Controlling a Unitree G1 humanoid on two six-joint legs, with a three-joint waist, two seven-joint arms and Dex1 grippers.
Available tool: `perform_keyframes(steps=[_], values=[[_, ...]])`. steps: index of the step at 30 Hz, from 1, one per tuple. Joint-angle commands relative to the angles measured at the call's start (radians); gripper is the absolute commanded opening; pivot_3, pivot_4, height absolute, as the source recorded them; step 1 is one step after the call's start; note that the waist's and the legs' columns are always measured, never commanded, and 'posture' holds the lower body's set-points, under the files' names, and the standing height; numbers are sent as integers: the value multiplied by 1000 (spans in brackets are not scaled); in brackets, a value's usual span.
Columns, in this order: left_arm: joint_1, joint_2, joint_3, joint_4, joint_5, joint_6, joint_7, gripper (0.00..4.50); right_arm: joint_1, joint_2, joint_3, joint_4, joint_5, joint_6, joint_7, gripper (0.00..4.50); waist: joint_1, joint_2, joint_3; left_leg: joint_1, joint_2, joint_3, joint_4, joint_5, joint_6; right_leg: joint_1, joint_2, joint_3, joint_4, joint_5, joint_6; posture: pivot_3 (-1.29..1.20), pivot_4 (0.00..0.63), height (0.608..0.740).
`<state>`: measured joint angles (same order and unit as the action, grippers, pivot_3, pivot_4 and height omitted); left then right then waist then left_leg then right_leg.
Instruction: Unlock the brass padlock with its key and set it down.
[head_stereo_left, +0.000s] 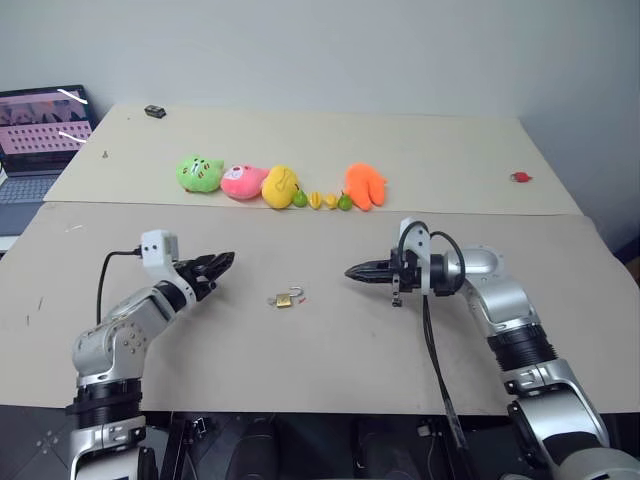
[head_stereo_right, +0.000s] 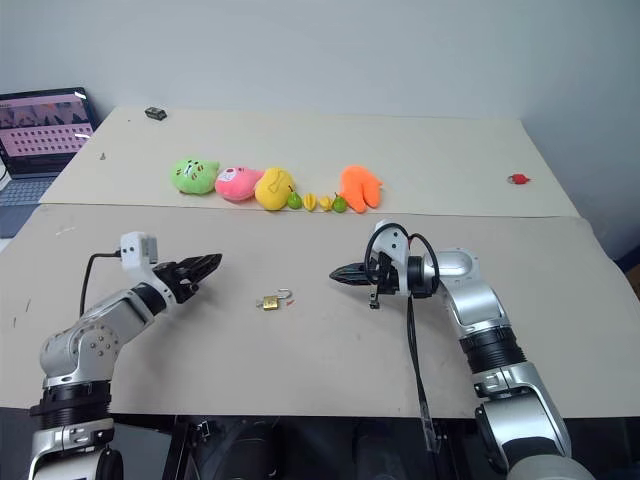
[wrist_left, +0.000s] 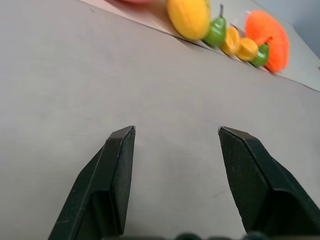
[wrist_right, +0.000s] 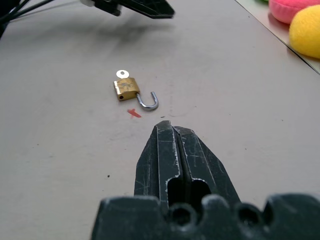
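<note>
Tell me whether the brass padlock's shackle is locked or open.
Open. The brass padlock lies flat on the table, its silvery shackle swung out of the body, one end free.

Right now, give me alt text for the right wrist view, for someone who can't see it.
A small brass padlock lies on a tan table with its silver shackle swung open, next to a small red mark. The right pincer, shut and empty, points at it from just short.

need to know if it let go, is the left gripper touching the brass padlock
Apart. The left eye view shows bare table between the left gripper and the brass padlock.
</note>
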<state>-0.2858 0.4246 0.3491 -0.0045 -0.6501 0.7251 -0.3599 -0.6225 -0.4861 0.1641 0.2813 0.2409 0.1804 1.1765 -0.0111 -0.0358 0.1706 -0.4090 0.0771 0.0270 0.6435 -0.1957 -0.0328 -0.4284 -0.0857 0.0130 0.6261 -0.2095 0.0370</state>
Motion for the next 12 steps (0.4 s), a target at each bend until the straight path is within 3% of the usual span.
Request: perform_keyframes(steps=[1, 6, 12], values=[[19, -13, 25, -113, 31, -75, 46, 2819, 8, -4, -62, 5, 9, -31, -52, 0, 1, 0, 0, 0, 0, 0, 0, 0, 0, 0, 0, 0, 0, 0, 0, 0, 150, 722], [100, -21, -24, -214, 163, -198, 92, 2819, 74, 5, -148, 11, 0, -88, -205, 0, 0, 0, 0, 0, 0, 0, 0, 0, 0, 0, 0, 0, 0, 0, 0, 0, 150, 722], [258, -84, -25, -320, 304, -371, 177, 2819, 282, 20, -335, -16, 75, -25, -395, 0, 6, 0, 0, 0, 0, 0, 0, 0, -1, 1, 0, 1, -1, 0, 0, 0, 150, 722]])
